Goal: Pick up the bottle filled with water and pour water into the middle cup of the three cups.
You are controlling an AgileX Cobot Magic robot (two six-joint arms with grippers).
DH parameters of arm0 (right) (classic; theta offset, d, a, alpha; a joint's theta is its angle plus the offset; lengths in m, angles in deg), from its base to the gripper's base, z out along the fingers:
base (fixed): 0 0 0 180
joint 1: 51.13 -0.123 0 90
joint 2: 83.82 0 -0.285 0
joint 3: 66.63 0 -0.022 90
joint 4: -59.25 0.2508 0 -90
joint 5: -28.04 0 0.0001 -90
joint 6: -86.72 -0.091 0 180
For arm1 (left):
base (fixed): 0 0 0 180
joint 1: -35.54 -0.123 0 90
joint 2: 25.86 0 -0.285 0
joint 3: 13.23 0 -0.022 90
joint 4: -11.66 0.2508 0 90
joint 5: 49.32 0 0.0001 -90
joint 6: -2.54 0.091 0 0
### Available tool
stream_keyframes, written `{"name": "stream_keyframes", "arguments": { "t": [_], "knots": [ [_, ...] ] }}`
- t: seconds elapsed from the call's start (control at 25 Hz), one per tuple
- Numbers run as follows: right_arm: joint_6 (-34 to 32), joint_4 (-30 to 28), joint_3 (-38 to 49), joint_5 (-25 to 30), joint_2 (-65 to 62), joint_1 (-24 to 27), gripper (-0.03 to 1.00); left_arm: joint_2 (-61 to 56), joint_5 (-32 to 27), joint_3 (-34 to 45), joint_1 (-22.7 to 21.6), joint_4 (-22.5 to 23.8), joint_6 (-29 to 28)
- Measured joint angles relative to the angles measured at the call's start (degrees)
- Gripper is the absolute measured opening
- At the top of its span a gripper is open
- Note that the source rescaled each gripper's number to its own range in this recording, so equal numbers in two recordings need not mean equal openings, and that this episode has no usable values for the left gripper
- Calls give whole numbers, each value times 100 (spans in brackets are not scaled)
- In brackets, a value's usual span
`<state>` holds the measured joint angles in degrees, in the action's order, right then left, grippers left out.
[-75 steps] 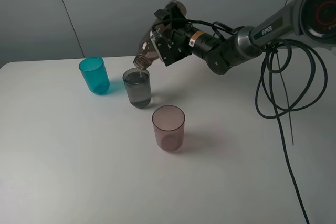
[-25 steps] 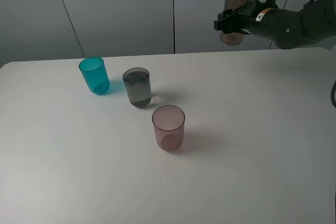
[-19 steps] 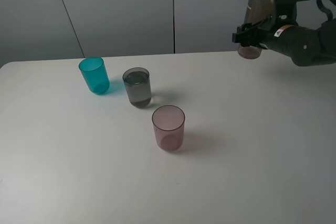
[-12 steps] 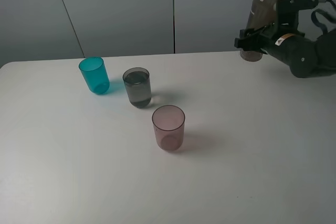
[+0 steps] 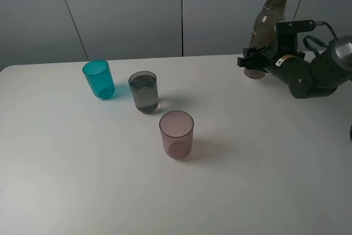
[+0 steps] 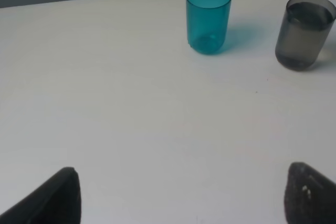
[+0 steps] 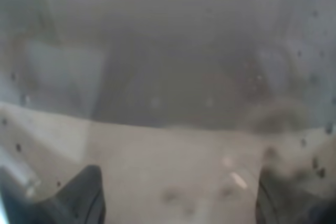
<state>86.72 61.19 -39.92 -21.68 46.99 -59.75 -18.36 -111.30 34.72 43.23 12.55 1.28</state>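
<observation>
Smoky brown plastic marks the bottle (image 5: 264, 34), which stands upright at the far right of the white table (image 5: 82, 169), its uncapped neck up and its base at or just above the tabletop; which, I cannot tell. The right gripper (image 5: 258, 61) has its jaws pinched on the bottle's lower body, with the dark arm reaching in from the right edge. In the right wrist view the bottle (image 7: 168, 87) fills nearly the whole picture as a blurred translucent wall dotted with droplets, and two dark fingertips (image 7: 84, 192) show at either side of it.

Well apart from the bottle, the three cups stand upright in a slanted row on the left half of the table. The teal cup (image 5: 99, 79) is farthest back and left. The grey cup (image 5: 144, 92) is in the middle and holds water most of the way up. The pink cup (image 5: 176, 134) stands nearest the front. None of the cups touch.

The left wrist view shows the left gripper (image 6: 184, 198) over bare table with its jaws spread wide, only the two dark tips in sight, and the teal cup (image 6: 208, 18) and grey cup (image 6: 304, 31) beyond it
</observation>
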Motion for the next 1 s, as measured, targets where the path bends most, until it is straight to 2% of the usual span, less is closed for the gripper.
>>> {"name": "stream_keyframes", "arguments": {
  "t": [1.0],
  "knots": [
    [105, 118, -275, -193, 622, -11, 0, 0, 0, 0, 0, 0, 0]
  ]
}}
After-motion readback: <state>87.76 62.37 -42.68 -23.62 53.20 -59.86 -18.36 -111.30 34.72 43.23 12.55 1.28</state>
